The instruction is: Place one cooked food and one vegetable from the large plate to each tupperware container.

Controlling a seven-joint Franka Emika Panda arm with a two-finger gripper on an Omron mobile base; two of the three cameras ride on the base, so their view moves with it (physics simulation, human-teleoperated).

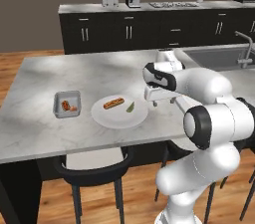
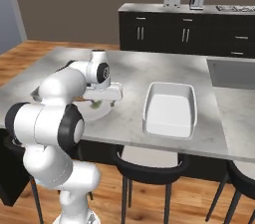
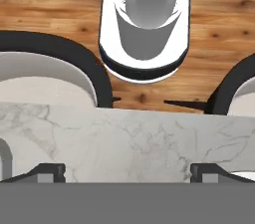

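Note:
The large plate point(image 1: 117, 118) lies near the counter's front edge, holding a hot dog point(image 1: 113, 102) and a green vegetable point(image 1: 130, 107). Left of it sits the small grey tupperware container point(image 1: 67, 94) with reddish-brown food point(image 1: 66, 105) inside. The white tupperware container point(image 2: 169, 108) stands empty further right. My gripper point(image 1: 163, 102) hovers above the counter just right of the plate, pointing down, open and holding nothing. In the hand view its fingertips point(image 3: 48, 171) stand wide apart over bare marble near the front edge. In the right base view my arm hides much of the plate point(image 2: 102, 112).
Black stools point(image 1: 94, 166) point(image 2: 149, 164) are tucked under the counter's front edge. A sink point(image 1: 219, 57) with a faucet is set into the counter at the far right. Dark cabinets with a toaster and coffee machine line the back wall.

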